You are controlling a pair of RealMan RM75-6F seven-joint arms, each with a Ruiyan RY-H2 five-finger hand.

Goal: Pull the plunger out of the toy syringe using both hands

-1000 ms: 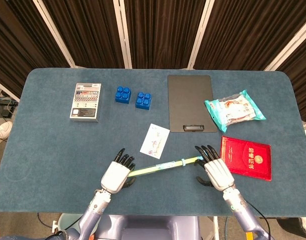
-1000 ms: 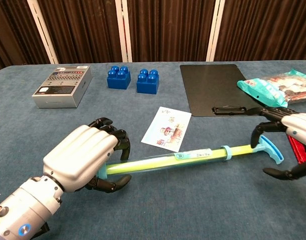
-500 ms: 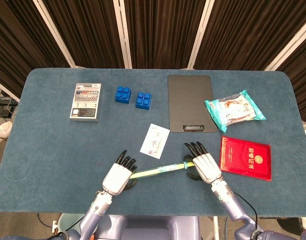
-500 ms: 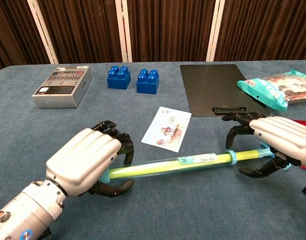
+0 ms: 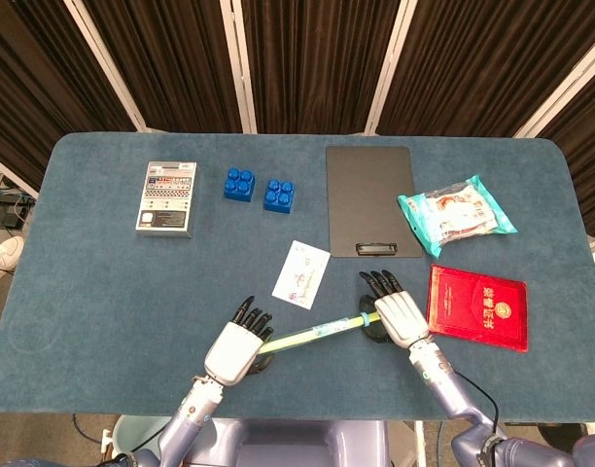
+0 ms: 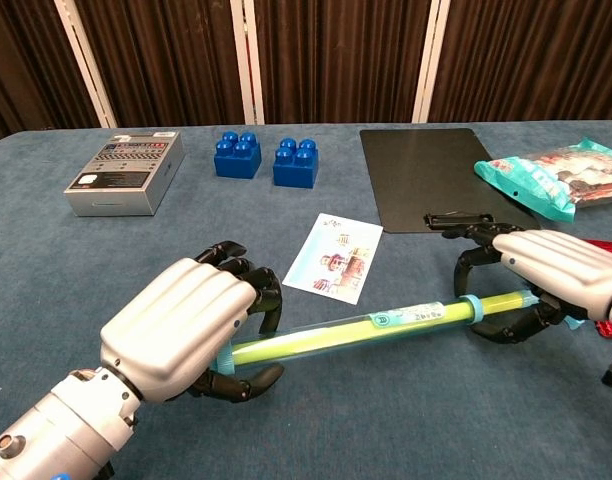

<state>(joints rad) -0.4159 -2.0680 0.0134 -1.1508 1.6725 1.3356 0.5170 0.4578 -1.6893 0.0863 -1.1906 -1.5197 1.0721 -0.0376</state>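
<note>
The toy syringe (image 5: pixel 317 330) (image 6: pixel 386 322), a yellow-green rod in a clear barrel with light blue collars, lies slanted near the table's front edge between my two hands. My left hand (image 5: pixel 234 350) (image 6: pixel 181 325) curls its fingers around the syringe's left end, thumb underneath. My right hand (image 5: pixel 400 316) (image 6: pixel 546 265) wraps over the right end. It covers the blue plunger handle, with dark fingers curled around the rod just past the blue collar (image 6: pixel 470 308). The handle itself is hidden under that hand.
A picture card (image 5: pixel 301 273) lies just behind the syringe. A red booklet (image 5: pixel 477 306) sits right beside my right hand. Farther back are a black clipboard (image 5: pixel 370 199), a teal snack bag (image 5: pixel 456 214), two blue blocks (image 5: pixel 240 184) (image 5: pixel 279 195) and a grey keypad box (image 5: pixel 167 197).
My right hand has moved left onto the plunger handle and closed its fingers around it. The left hand and the syringe have shifted slightly right.
</note>
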